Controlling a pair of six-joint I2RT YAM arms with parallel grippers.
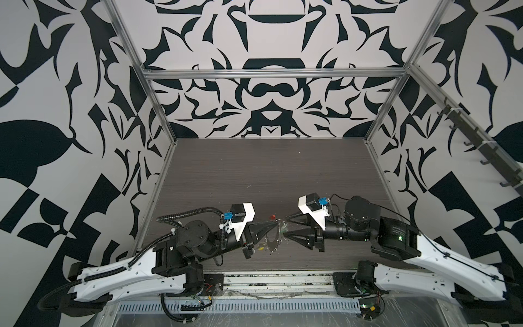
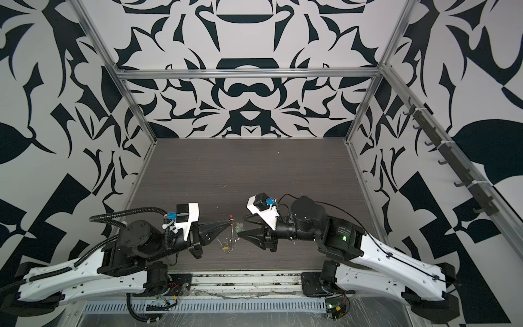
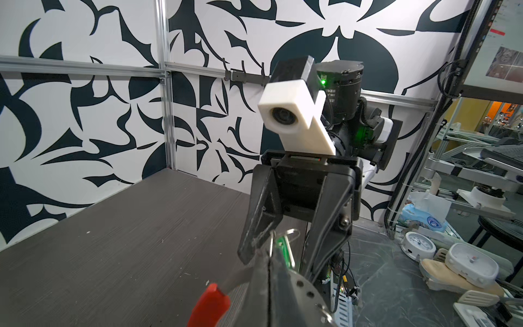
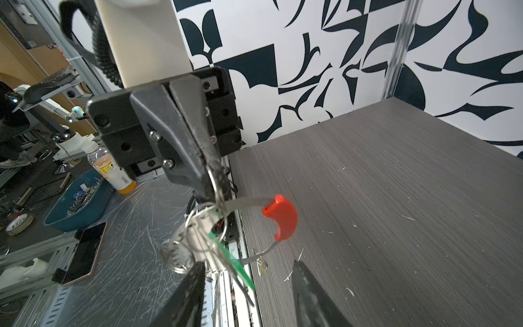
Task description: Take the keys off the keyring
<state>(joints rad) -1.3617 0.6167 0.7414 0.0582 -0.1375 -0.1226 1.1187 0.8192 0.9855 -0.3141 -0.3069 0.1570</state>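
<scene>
Keyring (image 1: 279, 235) hangs from my left fingers (image 1: 278, 223), clamped shut on its wire, in both top views; right fingers (image 1: 285, 226) stand parted just beside it. Left wrist: red sleeve (image 3: 209, 305) just beside the clamped tips. Right wrist: keys (image 4: 195, 243) dangle by my parted right fingers, green tag (image 4: 235, 267) between them, ungripped.

Shiny metal keys (image 4: 182, 254), glossy plastic sleeve (image 4: 281, 216), matt wood-grain table (image 4: 396, 198).
</scene>
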